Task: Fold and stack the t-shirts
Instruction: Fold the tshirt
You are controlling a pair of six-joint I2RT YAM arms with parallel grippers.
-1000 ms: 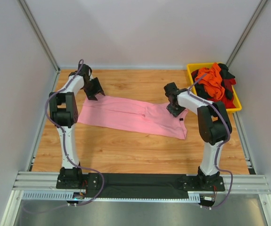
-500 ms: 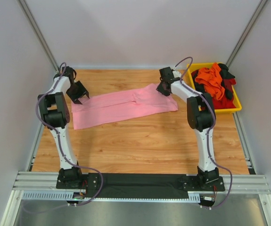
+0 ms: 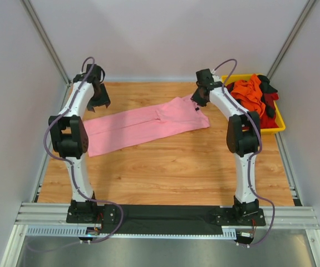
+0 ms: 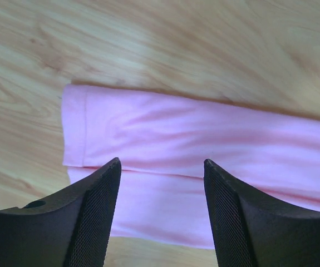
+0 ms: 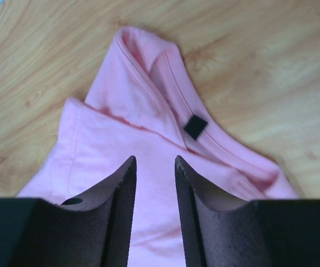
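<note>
Pink t-shirt (image 3: 148,123) lies flat on table (image 3: 165,167), folded lengthwise into a long strip. It runs from near the left edge, about mid-depth, up twd the far right, w/ the collar end at right. Black tag (image 5: 195,127) shows at the collar.

L gripper (image 4: 161,164) hovers over the strip's left end w/ jaws wide apart, nothing betw them. R gripper (image 5: 154,161) is over the collar end w/ jaws only a narrow gap apart, also empty.

Yellow bin (image 3: 280,121) sits at the far right corner, holding orange (image 3: 250,92), red (image 3: 269,118) & black (image 3: 266,83) shirts in a heap.
</note>
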